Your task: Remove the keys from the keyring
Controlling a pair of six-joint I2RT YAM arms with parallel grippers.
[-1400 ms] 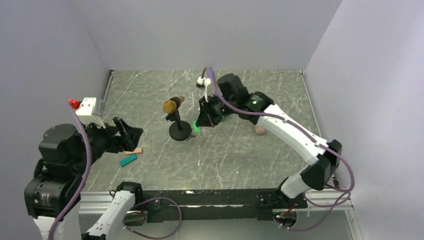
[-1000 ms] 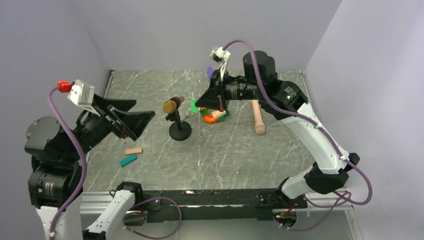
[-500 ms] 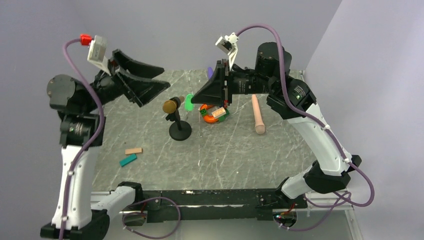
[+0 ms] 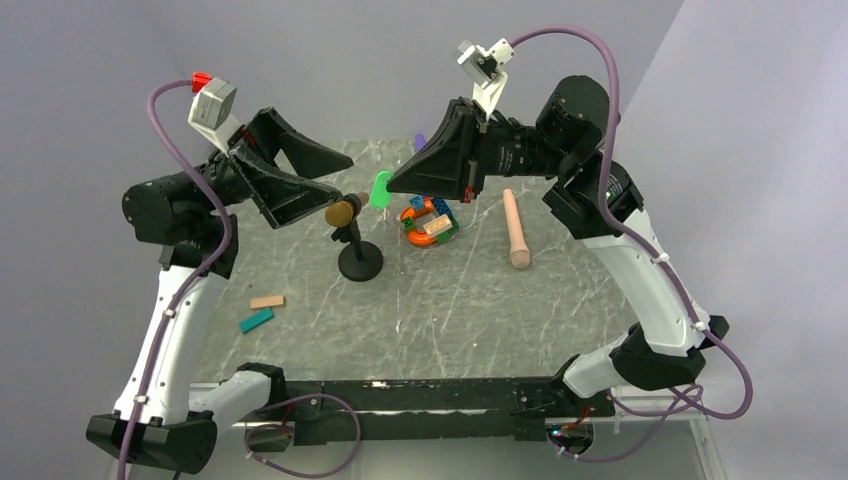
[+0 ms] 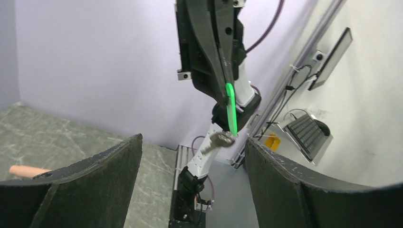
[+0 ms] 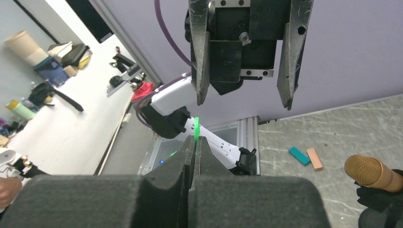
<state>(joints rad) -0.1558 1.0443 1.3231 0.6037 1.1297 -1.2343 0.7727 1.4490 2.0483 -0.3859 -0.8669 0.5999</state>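
High above the table my right gripper [image 4: 393, 185] is shut on the flat bright-green key [image 4: 380, 190]. In the right wrist view the key [image 6: 196, 125] pokes out between the pressed pads [image 6: 209, 161]. In the left wrist view the key [image 5: 230, 107] hangs edge-on, with the small grey keyring [image 5: 221, 138] blurred under its lower end. My left gripper [image 4: 343, 176] is open and faces the key from the left, a short gap away. Its fingers [image 5: 95, 180] hold nothing. The keyring is too small to make out in the top view.
A toy microphone [image 4: 345, 212] on a black stand [image 4: 360, 262] rises just below both grippers. To its right lie an orange ring with toy blocks [image 4: 428, 222] and a wooden peg [image 4: 516, 230]. A tan block [image 4: 267, 301] and a teal block [image 4: 256, 320] sit front left.
Both arms have risen well off the table. The right gripper carried the green key upward, and the left gripper swung up and to the right until it faces the key.
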